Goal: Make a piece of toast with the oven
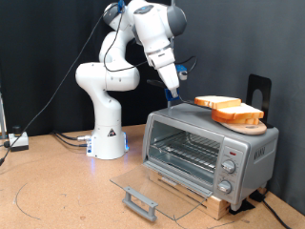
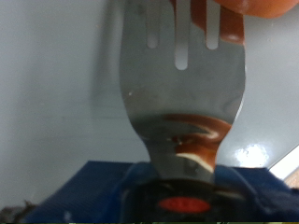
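The oven [image 1: 205, 153] stands at the exterior view's right with its glass door [image 1: 157, 186] folded down flat and the wire rack [image 1: 186, 145] showing inside. On its roof lies the piece of toast [image 1: 215, 101], thin and pale, leaning on a thicker pile of slices [image 1: 242, 116]. My gripper [image 1: 176, 93] hangs just left of the toast, partly open around a blue-handled metal fork [image 2: 182, 93]. The fork's tines reach the orange-brown crust [image 2: 271, 7] in the wrist view. The fingers themselves do not show there.
The oven sits on a wooden board [image 1: 205, 200]. A black stand [image 1: 259, 91] rises behind it. The robot's white base [image 1: 107, 134] is behind and to the left, with cables [image 1: 38, 143] trailing over the table. Two knobs [image 1: 229, 170] are on the oven's right panel.
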### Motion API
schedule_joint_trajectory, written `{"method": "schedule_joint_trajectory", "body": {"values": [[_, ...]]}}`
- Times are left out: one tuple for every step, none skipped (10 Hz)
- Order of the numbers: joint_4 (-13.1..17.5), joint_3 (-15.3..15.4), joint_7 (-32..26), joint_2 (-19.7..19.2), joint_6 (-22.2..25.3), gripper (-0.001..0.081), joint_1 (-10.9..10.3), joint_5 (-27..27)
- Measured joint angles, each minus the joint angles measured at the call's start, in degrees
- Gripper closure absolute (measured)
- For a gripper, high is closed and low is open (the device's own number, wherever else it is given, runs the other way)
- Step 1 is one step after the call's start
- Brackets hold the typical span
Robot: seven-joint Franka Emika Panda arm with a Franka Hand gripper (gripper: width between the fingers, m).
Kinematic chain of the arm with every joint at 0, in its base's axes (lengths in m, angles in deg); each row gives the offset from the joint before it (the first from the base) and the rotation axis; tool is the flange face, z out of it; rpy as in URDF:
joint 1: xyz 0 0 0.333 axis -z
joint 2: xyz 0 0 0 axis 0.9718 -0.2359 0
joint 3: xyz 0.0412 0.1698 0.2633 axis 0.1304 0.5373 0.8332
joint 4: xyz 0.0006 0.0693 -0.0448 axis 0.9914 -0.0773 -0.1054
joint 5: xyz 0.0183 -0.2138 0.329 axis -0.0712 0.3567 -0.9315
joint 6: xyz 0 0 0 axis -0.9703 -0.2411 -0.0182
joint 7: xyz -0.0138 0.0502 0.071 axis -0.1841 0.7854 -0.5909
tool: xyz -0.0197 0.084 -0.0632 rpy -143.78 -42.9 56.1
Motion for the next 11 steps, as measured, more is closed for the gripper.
{"method": "schedule_joint_trajectory", "body": {"values": [[-0.10,-1.22,-0.08,1.21,1.02,0.0339,-0.06,0.25],[-0.13,-1.84,-0.07,2.10,1.52,0.0339,-0.03,0.53],[-0.15,-2.06,-0.07,2.79,1.57,0.0339,-0.01,0.88],[-0.15,-2.10,-0.07,3.31,1.40,0.0339,0.02,0.94],[-0.15,-2.01,-0.07,3.84,0.67,0.0339,0.10,0.91],[-0.15,-1.52,0.00,4.10,-1.10,0.0339,0.19,0.55],[-0.13,-0.60,0.16,4.10,-2.95,0.0339,0.36,0.12],[-0.04,0.45,0.20,4.02,-4.52,0.0339,0.69,-0.35],[0.09,1.53,0.20,3.73,-6.11,0.0339,0.98,-1.12],[0.24,2.51,0.20,3.32,-7.46,0.0339,1.24,-1.83],[0.46,3.45,0.20,2.77,-8.84,0.0339,1.59,-2.60]]}}
